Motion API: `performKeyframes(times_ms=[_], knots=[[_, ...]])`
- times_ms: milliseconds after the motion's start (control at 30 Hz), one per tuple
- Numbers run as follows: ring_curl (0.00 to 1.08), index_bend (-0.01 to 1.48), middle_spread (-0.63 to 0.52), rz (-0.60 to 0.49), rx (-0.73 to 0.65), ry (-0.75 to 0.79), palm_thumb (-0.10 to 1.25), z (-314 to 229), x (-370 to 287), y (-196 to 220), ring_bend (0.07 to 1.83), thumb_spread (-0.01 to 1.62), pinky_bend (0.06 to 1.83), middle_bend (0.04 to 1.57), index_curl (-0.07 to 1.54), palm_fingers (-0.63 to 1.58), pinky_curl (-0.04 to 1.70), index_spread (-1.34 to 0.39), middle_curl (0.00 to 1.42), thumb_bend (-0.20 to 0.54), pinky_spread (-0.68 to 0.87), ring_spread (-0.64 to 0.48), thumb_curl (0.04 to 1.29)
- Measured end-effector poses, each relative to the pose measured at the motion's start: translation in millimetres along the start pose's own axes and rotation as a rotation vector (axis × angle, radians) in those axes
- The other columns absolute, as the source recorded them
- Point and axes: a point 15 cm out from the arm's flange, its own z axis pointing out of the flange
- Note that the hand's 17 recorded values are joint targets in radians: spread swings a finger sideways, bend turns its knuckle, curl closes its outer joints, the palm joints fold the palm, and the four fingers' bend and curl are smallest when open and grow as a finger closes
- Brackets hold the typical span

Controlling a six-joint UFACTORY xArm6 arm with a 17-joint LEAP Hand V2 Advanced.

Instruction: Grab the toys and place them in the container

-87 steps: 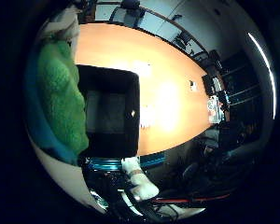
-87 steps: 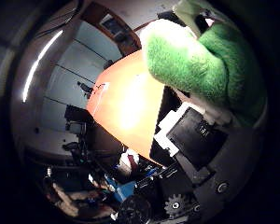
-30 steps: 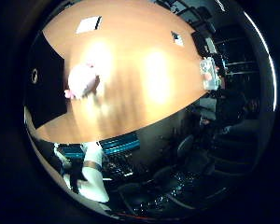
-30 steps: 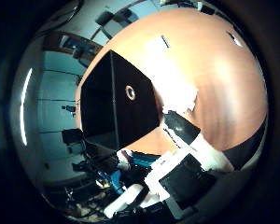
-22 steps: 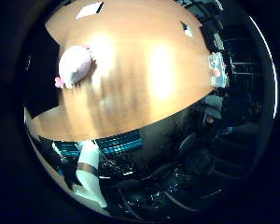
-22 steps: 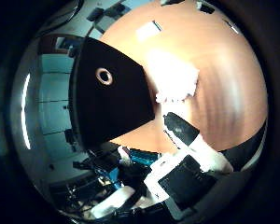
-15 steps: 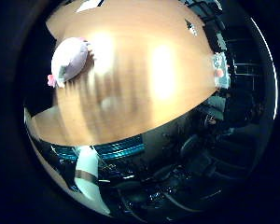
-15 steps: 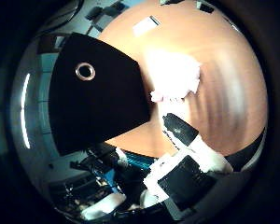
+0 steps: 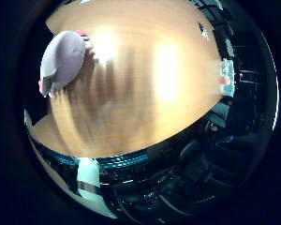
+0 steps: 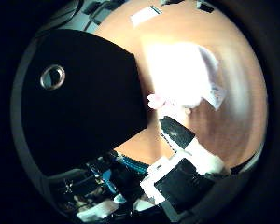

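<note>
Toy looms closer | container beside it | hand above table

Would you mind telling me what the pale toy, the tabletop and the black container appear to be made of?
The pale grey-and-pink toy looks like soft plush, rounded and matte. The orange-brown tabletop seems polished wood or laminate, given its bright glare. The black container looks like matte fabric with a metal eyelet, though that is uncertain.

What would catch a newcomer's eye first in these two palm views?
The pale pink-and-grey plush toy lying on the orange wooden table, close under the palm. Next, the big black container standing beside the toy, with a metal ring in its side. A black-tipped finger of the hand reaches toward the toy.
</note>
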Motion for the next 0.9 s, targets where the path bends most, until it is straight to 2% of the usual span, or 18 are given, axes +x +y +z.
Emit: performKeyframes(times_ms=[467,600,700,800,900], knots=[[0.25,0.16,0.06,-0.028,-0.09,-0.017,0.72,54.0,-23.8,-13.5,0.28,1.05,0.36,0.2,0.28,0.16,0.3,-0.28,0.32,-0.024,0.44,0.21,0.34],[0.26,0.16,0.02,-0.047,-0.118,-0.02,0.71,65.1,-33.3,-13.2,0.37,1.05,0.39,0.2,0.27,0.29,0.3,-0.27,0.32,-0.023,0.42,0.17,0.34],[0.28,0.18,-0.08,-0.055,-0.128,-0.017,0.71,68.6,-35.7,-12.5,0.45,1.05,0.39,0.28,0.29,0.49,0.29,-0.28,0.36,-0.022,0.34,0.01,0.34],[0.31,0.19,-0.18,-0.063,-0.139,-0.014,0.73,72.7,-36.6,-11.6,0.57,1.05,0.41,0.36,0.31,0.65,0.28,-0.31,0.4,-0.02,0.19,-0.15,0.34],[0.35,0.2,-0.25,-0.075,-0.155,-0.013,0.75,78.7,-39.5,-10.5,0.66,1.04,0.47,0.44,0.35,0.8,0.27,-0.35,0.45,-0.019,0.0,-0.26,0.34]])
